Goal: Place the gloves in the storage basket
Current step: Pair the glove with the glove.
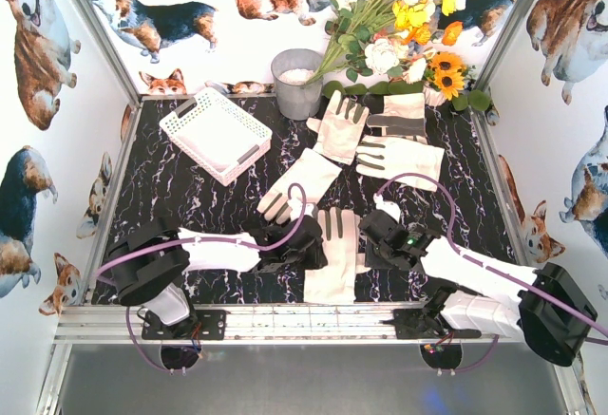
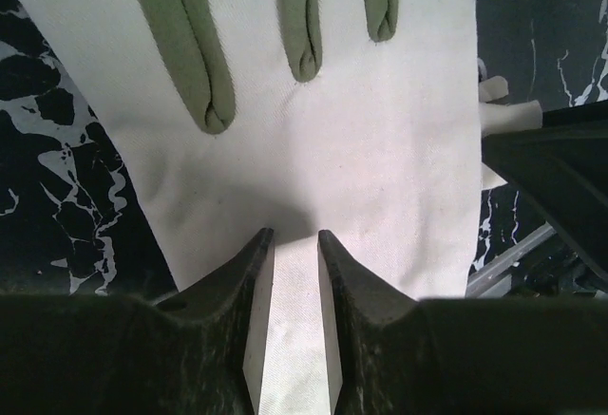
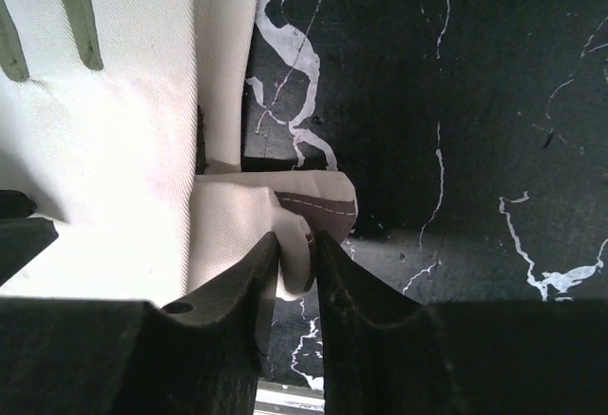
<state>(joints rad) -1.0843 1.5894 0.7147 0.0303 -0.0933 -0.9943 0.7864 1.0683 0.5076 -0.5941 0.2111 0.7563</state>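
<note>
Five gloves [image 1: 397, 160] lie on the dark marbled desk [image 1: 190, 206], all outside the white basket [image 1: 182, 109], which sits at the far left beside a grey bucket [image 1: 297, 87] and a bunch of flowers [image 1: 394, 7]

Four of them are spread across the far middle, just beside or overlapping one another. The near glove [image 1: 334, 263] [image 2: 380, 149] [image 3: 114, 149] lies flat at the front edge, fingers pointing away, between the two arms

Left hand [image 1: 309, 244] [image 2: 294, 236] is low over this glove's palm with its jaws only a narrow slit apart. White cloth shows in the gap, but I cannot tell whether it is pinched or just lying underneath

Right hand [image 1: 372, 235] [image 3: 296, 236] is at the glove's right side, jaws almost closed, with a folded flap of the glove's cloth caught between the tips
</note>
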